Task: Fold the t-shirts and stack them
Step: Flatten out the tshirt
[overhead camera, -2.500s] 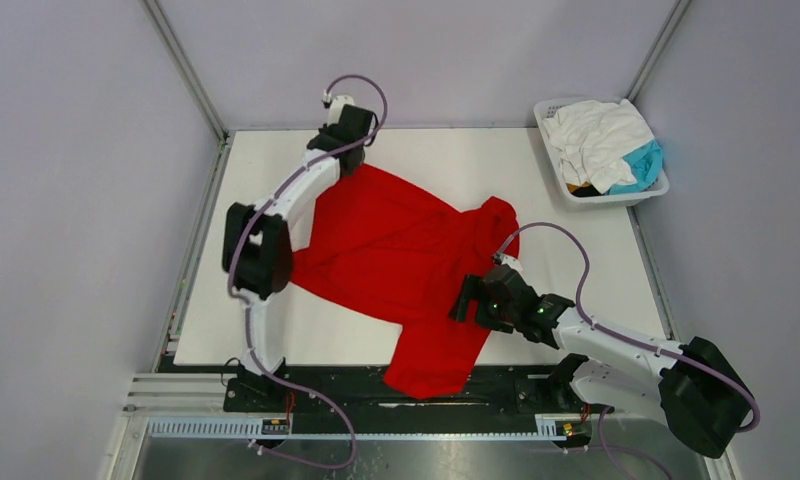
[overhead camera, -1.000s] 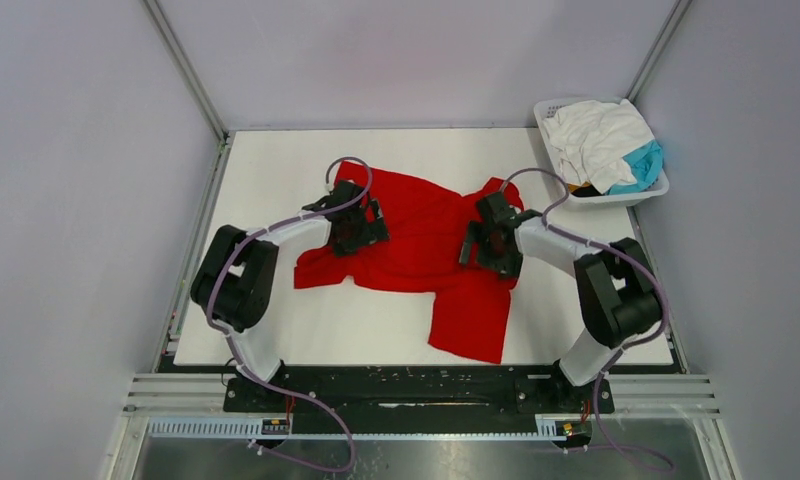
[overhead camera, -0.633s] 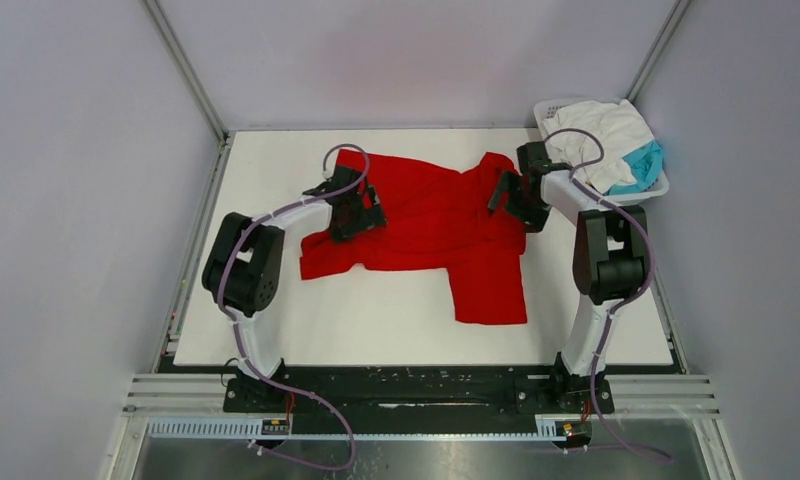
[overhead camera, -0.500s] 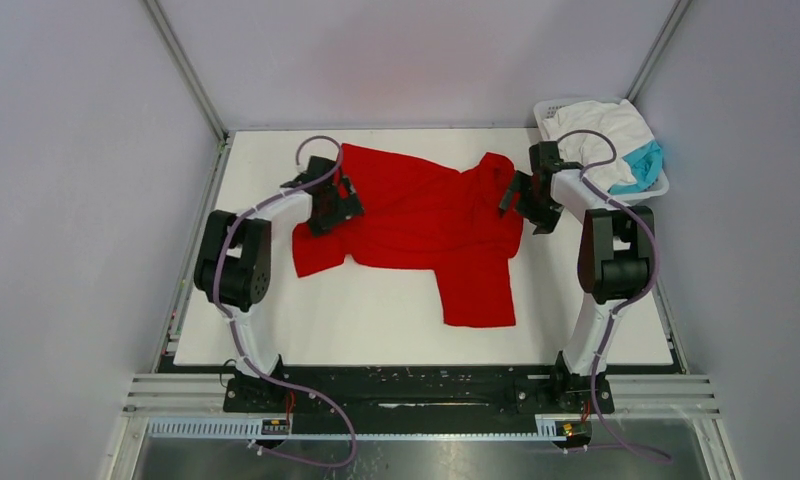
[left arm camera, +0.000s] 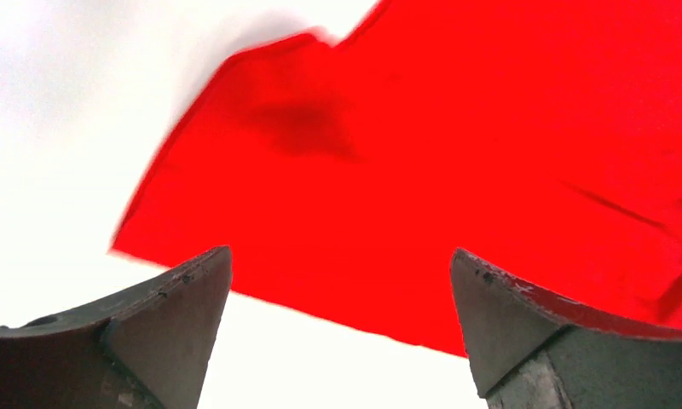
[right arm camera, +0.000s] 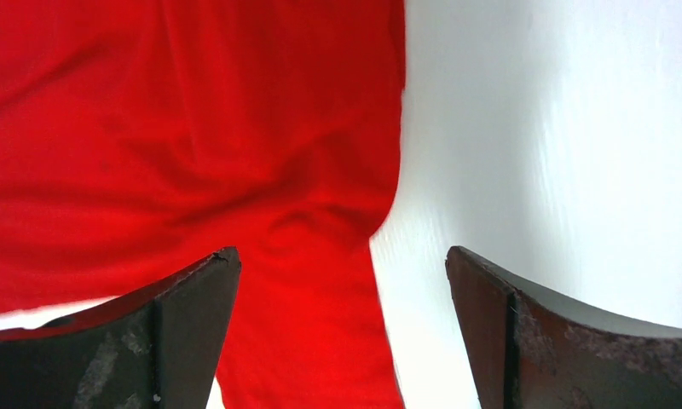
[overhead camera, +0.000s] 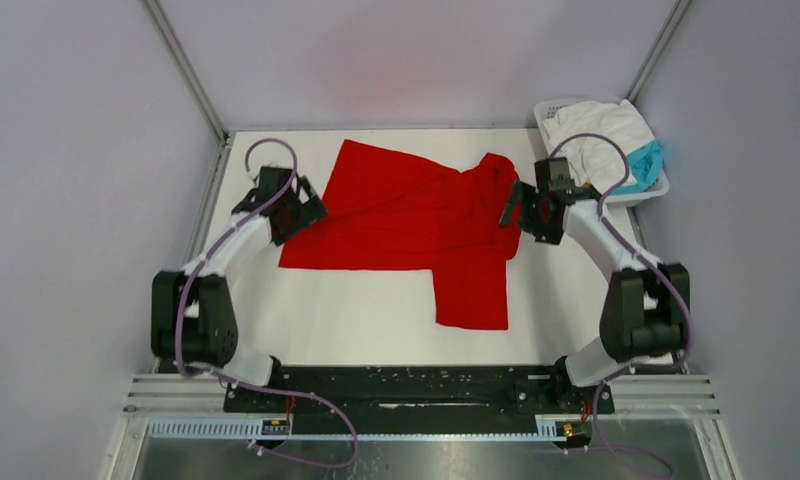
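Observation:
A bright red t-shirt [overhead camera: 406, 215] lies spread across the middle of the white table [overhead camera: 356, 335], one part hanging down toward the near edge. My left gripper [overhead camera: 309, 211] is at the shirt's left edge, open, with nothing between its fingers. In the left wrist view the left gripper [left arm camera: 340, 251] hovers over the red t-shirt's [left arm camera: 457, 153] hem. My right gripper [overhead camera: 513, 211] is at the shirt's right edge, open and holding nothing. The right wrist view has the right gripper [right arm camera: 342, 250] above the red t-shirt's [right arm camera: 193, 128] side edge. A white t-shirt [overhead camera: 596, 135] and a teal t-shirt [overhead camera: 644, 163] are piled in the basket.
The white slotted basket [overhead camera: 579, 200] stands at the table's far right corner, just behind my right arm. Grey walls and metal frame posts close in the table on three sides. Bare tabletop [right arm camera: 559, 128] lies right of the shirt.
Both arms have swung outward, the left one off the cloth to its left edge. The red t-shirt now lies flatter and wider, its left side spread out.

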Available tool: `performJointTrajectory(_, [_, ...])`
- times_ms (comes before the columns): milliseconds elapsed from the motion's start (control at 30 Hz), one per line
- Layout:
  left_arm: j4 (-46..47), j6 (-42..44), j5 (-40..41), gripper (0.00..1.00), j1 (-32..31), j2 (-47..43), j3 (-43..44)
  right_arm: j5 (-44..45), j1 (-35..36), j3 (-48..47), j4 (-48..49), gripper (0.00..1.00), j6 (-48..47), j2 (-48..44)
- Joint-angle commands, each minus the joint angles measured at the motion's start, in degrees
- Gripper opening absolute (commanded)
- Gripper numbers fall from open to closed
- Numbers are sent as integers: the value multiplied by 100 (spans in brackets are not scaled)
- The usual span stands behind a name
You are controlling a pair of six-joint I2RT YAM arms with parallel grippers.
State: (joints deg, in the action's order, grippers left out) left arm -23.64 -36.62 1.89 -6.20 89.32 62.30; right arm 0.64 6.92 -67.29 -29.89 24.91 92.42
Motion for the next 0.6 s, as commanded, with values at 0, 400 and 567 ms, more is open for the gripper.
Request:
performJointTrajectory(0, [-249, -351, 1073, 99, 290, -915, -1141, 251, 346, 987, 144, 100, 38, -1093])
performJointTrajectory(400, [307, -397, -405, 91, 1094, 290, -1047, 36, 415, 1951, 305, 99, 173, -2070])
performJointTrajectory(567, [248, -444, -599, 71, 1093, 813, -793, 197, 420, 1962, 221, 100, 137, -2208])
